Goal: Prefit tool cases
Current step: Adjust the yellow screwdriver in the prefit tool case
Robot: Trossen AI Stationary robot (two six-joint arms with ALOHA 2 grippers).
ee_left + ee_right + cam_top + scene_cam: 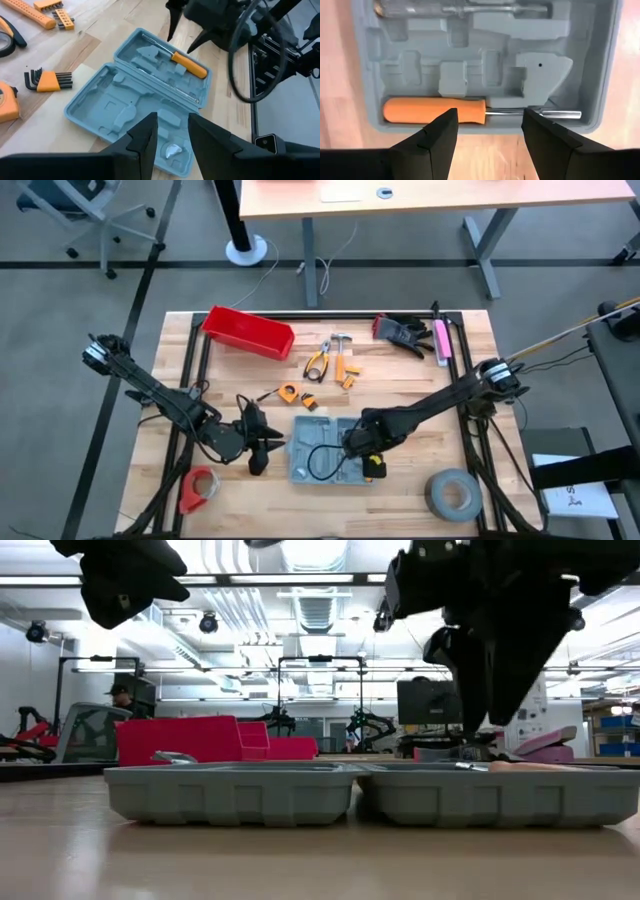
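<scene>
The grey-blue tool case (325,448) lies open and flat on the table, both halves with their recesses facing up (135,95). An orange-handled screwdriver (435,110) lies in a recess of the half nearer the table's right edge (189,65). My right gripper (490,125) hangs open just above it, pointing down, one finger on each side of the handle's end, touching nothing (480,690). My left gripper (170,135) is open at the case's left end (262,442), slanting down, with nothing between its fingers.
A red bin (248,332), pliers and a hammer (330,355), gloves (405,332) and a tape measure (289,392) lie toward the far edge. Hex keys (47,80) lie beside the case. A grey tape roll (452,493) sits near right, a red dispenser (200,488) near left.
</scene>
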